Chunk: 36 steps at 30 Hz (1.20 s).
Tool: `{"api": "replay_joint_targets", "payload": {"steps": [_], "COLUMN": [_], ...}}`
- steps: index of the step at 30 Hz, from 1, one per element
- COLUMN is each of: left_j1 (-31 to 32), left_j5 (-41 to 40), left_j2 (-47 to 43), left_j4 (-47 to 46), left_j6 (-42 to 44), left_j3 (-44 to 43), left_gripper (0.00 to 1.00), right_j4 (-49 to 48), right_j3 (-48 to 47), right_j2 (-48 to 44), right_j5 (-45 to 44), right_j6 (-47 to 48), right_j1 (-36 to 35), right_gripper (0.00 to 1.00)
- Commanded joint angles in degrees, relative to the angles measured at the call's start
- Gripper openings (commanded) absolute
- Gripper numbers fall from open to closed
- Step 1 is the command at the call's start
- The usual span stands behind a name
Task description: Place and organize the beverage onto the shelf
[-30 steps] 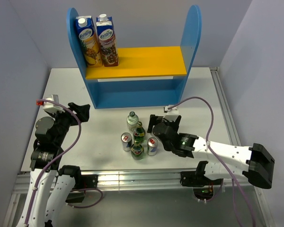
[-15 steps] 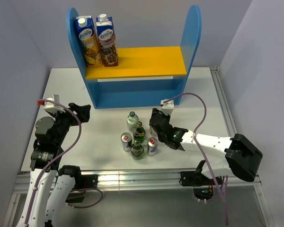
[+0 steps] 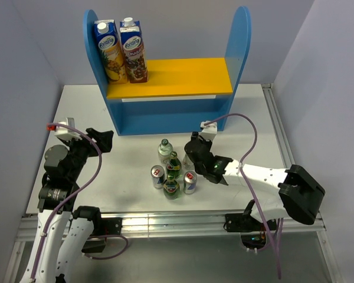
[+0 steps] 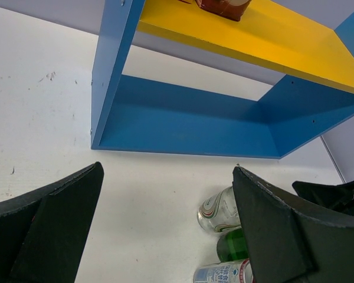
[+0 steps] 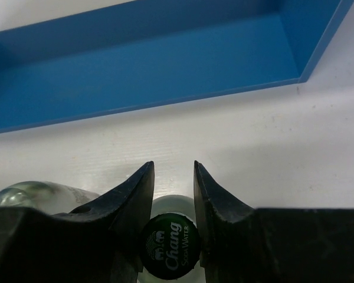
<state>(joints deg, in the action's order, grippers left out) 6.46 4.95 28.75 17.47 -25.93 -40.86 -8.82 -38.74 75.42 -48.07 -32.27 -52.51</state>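
Right gripper (image 5: 172, 177) is clamped around a clear bottle (image 5: 168, 250) whose green cap reads Chang Soda Water, standing on the table (image 5: 253, 147) before the blue shelf (image 5: 135, 71). I see my left gripper (image 4: 165, 177) spread wide, empty.

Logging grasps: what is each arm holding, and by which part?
Right fingers grip the clear Chang bottle by its capped neck; left fingers hold nothing.
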Motion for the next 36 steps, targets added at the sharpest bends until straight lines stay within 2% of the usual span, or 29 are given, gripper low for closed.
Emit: {"api": "replay_joint_targets", "payload": {"steps": [1,8,19,29,36], "left_j1": [0.13,0.13,0.13,0.13,0.13], "left_j5": [1.2,1.46,1.99,1.73,1.82], "left_j2": [0.08,0.16,0.69,1.04,1.39], "left_j4": [-1.13,-1.13,-1.21,-1.13,-1.04], "left_j6": [1.24,1.24,1.32,1.32,1.41], "left_j3": [-1.59,-1.5,-1.5,-1.5,-1.59], "left_gripper": [0.98,0.97,0.97,0.97,0.97], "right_j4": [3.72,3.28,-0.77,4.33,12.77], "right_j3": [-4.41,-10.82,-23.04,-32.0,-44.9], "right_j2": [0.52,3.85,14.05,7.83,5.18], "right_j5": [-4.75,-6.33,-6.95,-5.01,-5.01], "right_j6": [0.54,4.84,13.2,16.18,18.65], "right_j1": [1.09,5.84,14.54,14.89,14.37], "right_gripper": [0.0,0.0,0.0,0.0,0.0]}}
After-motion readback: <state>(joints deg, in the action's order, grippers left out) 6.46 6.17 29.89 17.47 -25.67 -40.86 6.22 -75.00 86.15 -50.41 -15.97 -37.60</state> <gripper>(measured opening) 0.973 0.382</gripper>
